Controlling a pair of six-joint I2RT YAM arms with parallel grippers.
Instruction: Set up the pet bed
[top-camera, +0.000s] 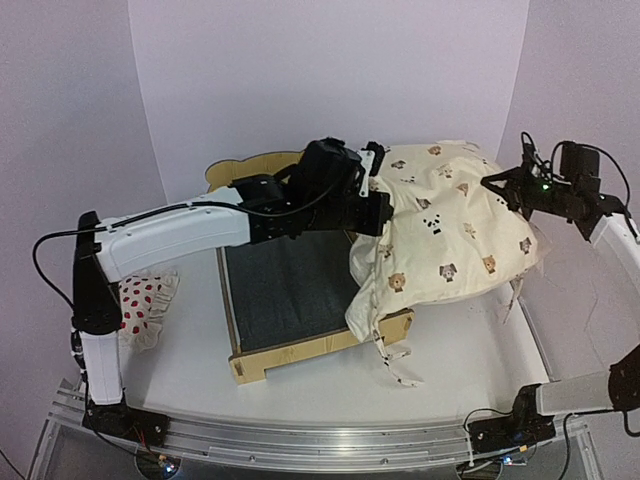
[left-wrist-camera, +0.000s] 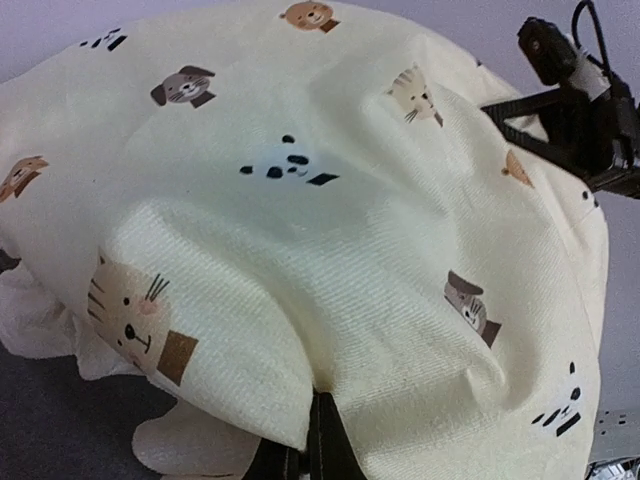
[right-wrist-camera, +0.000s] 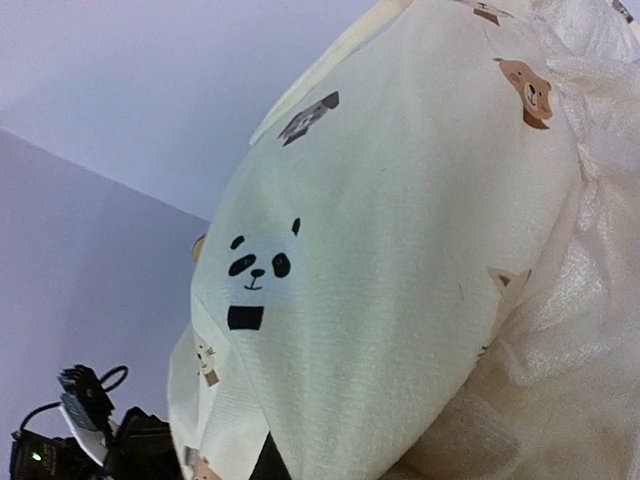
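The plywood pet bed (top-camera: 262, 362) with dark grey fabric base (top-camera: 285, 285) stands mid-table; its bear-ear headboard (top-camera: 232, 168) shows at the back left. A cream ruffled cushion (top-camera: 445, 225) printed with animal faces is held up over the bed's right side. My left gripper (top-camera: 372, 200) is shut on the cushion's left edge (left-wrist-camera: 330, 300); two dark fingers pinch the fabric. My right gripper (top-camera: 500, 185) is shut on the cushion's right edge; the cushion (right-wrist-camera: 400, 250) fills much of its view and hides most of the fingers.
A small white pillow with red spots (top-camera: 145, 300) lies on the table left of the bed, by the left arm. Loose ties (top-camera: 395, 365) hang from the cushion past the bed's front rail. A metal rail (top-camera: 300, 440) runs along the near table edge.
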